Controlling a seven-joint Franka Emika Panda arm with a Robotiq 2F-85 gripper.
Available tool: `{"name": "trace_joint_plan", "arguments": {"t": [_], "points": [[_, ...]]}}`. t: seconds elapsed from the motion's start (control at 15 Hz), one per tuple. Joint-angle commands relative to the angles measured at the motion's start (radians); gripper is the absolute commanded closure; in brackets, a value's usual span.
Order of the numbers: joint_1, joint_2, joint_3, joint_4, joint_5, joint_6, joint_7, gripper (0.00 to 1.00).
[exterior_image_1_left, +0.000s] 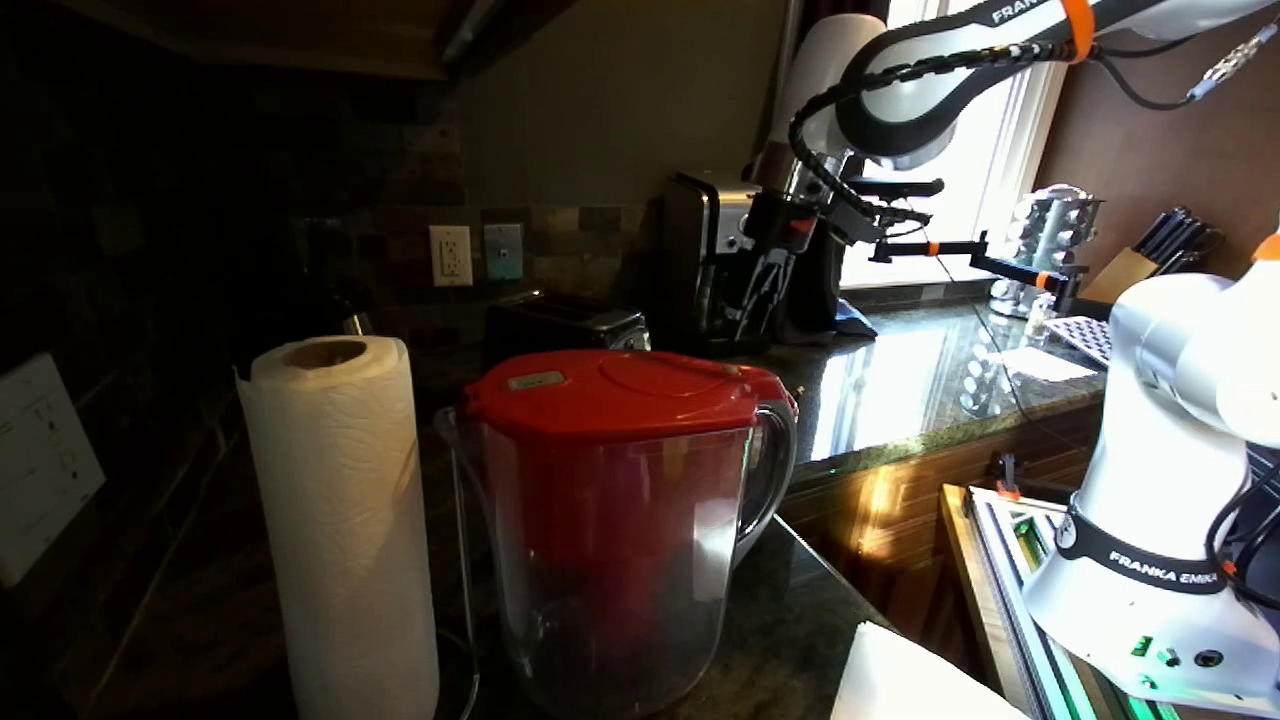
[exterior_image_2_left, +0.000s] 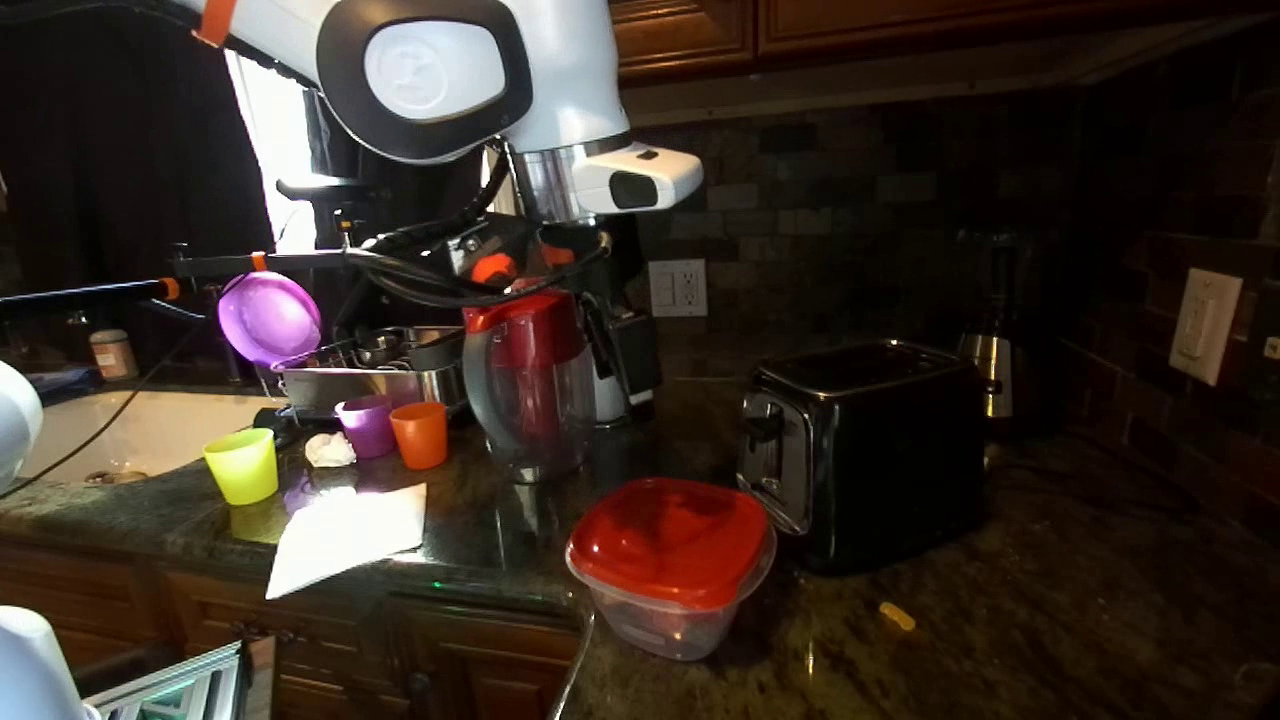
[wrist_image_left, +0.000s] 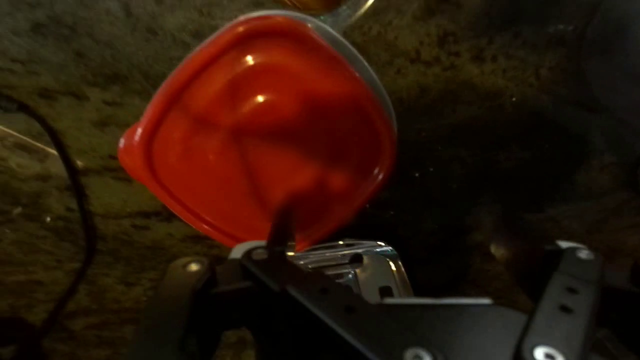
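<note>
A dark, speckled tabletop (exterior_image_2_left: 1080, 610) carries the things, and the white robot arm (exterior_image_2_left: 565, 85) is bent over it. Next in size comes a black toaster (exterior_image_2_left: 890, 460), then a clear, red-topped pitcher (exterior_image_1_left: 620, 500), standing upright beside a white paper towel roll (exterior_image_1_left: 340, 520).

The claw (exterior_image_1_left: 757, 310) points downward from the arm, its fingers (wrist_image_left: 281, 235) standing apart. Under it sits a clear container (exterior_image_2_left: 670, 560), upright on the tabletop just beside the toaster's front, its red lid (wrist_image_left: 250, 135) on. In the wrist view a fingertip overlaps the lid's edge; whether the two touch, I cannot tell.

Farther back in an exterior view are a tilted purple bowl (exterior_image_2_left: 270, 320) and three upright cups: a yellow-green cup (exterior_image_2_left: 243, 468), a purple cup (exterior_image_2_left: 366, 425) and an orange cup (exterior_image_2_left: 419, 437). Smallest is a yellow piece (exterior_image_2_left: 897, 616) lying near the toaster.
</note>
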Motion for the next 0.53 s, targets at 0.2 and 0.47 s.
{"name": "trace_joint_plan", "arguments": {"t": [0.2,0.47], "points": [[-0.087,-0.043,-0.05,-0.057,-0.069,-0.039,-0.025,0.0],[-0.09,-0.007,-0.135,-0.095,-0.055,0.02,-0.178,0.0]]}}
